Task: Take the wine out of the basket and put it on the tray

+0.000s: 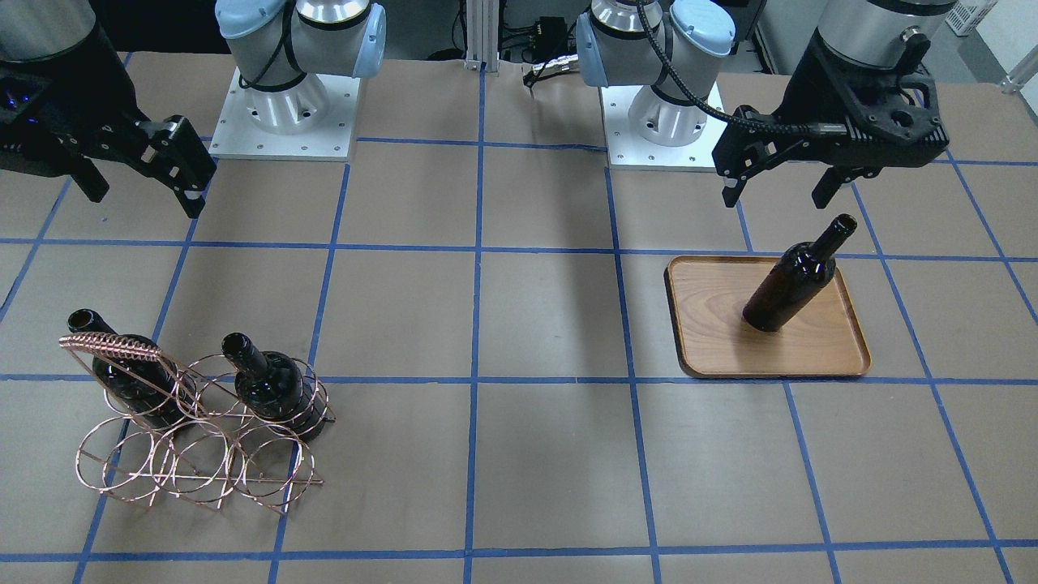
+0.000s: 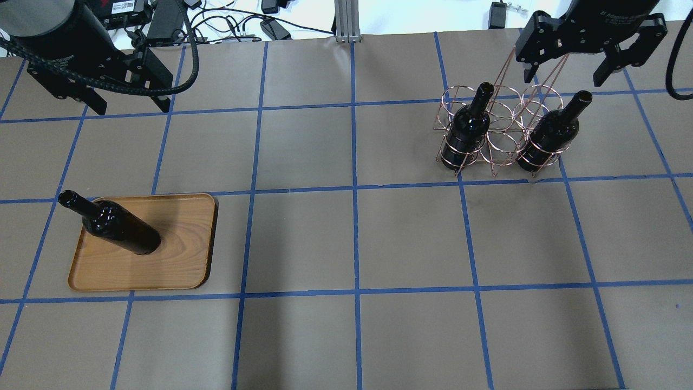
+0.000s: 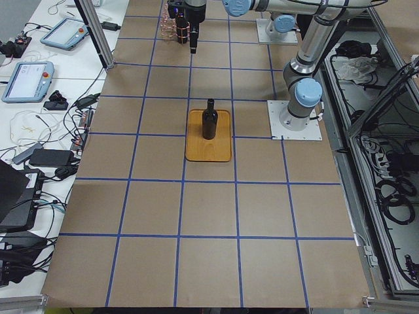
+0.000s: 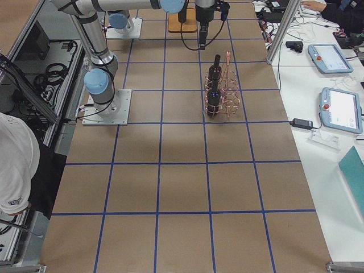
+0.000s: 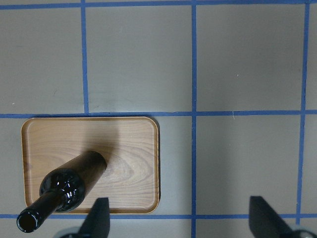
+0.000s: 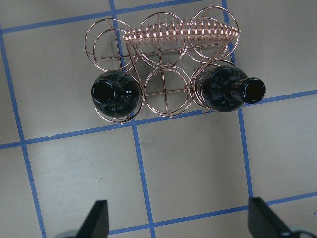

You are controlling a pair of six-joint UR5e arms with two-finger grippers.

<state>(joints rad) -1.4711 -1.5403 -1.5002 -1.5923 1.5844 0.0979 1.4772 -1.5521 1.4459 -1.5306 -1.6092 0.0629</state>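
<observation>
One wine bottle [image 2: 122,230] stands upright on the wooden tray [image 2: 178,260], near its middle; both also show in the left wrist view, the bottle [image 5: 74,181] on the tray [image 5: 133,144]. My left gripper [image 2: 130,103] is open and empty, high above the table beyond the tray. Two more wine bottles [image 2: 465,130] [image 2: 547,138] stand in the copper wire basket [image 2: 501,141], in its near-row end rings. My right gripper [image 2: 563,73] is open and empty, high above the basket [image 6: 168,54], clear of both bottles [image 6: 116,94] [image 6: 228,89].
The table is brown paper with a blue tape grid. The two arm bases [image 1: 284,105] [image 1: 665,113] stand at the robot's edge. The basket's coil-wrapped handle [image 1: 113,347] rises beside one bottle's neck. Pendants and cables [image 3: 33,78] lie off the table's far side.
</observation>
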